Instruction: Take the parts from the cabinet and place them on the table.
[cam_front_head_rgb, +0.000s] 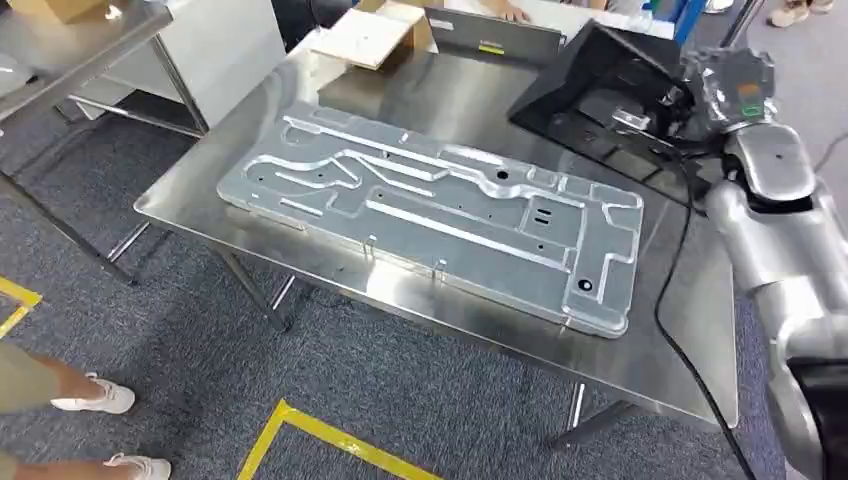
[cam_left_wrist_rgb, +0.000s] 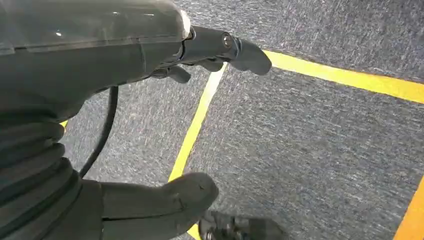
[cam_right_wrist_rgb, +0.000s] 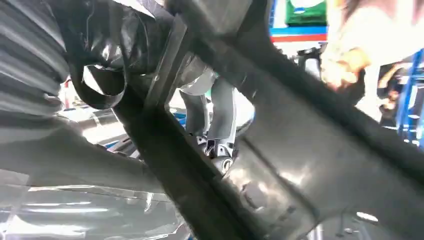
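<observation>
A large black moulded part (cam_front_head_rgb: 590, 85) stands tilted over the steel table's (cam_front_head_rgb: 690, 350) far right corner. My right hand (cam_front_head_rgb: 700, 95) grips its right edge, with the silver arm reaching up along the table's right side. In the right wrist view the black part (cam_right_wrist_rgb: 280, 150) crosses the picture close up and my grey fingers (cam_right_wrist_rgb: 220, 107) wrap around one of its bars. A wide grey metal plate (cam_front_head_rgb: 440, 210) with raised ribs and holes lies flat in the middle of the table. My left hand (cam_left_wrist_rgb: 165, 125) hangs over the carpet, fingers apart, holding nothing.
A cardboard box (cam_front_head_rgb: 375, 35) and a grey panel (cam_front_head_rgb: 490, 38) sit at the table's far edge, where a person's hand (cam_front_head_rgb: 515, 12) rests. A second steel table (cam_front_head_rgb: 70, 55) stands far left. Someone's feet (cam_front_head_rgb: 95, 397) and yellow floor tape (cam_front_head_rgb: 330, 437) lie near left. A black cable (cam_front_head_rgb: 672, 300) trails across the table's right side.
</observation>
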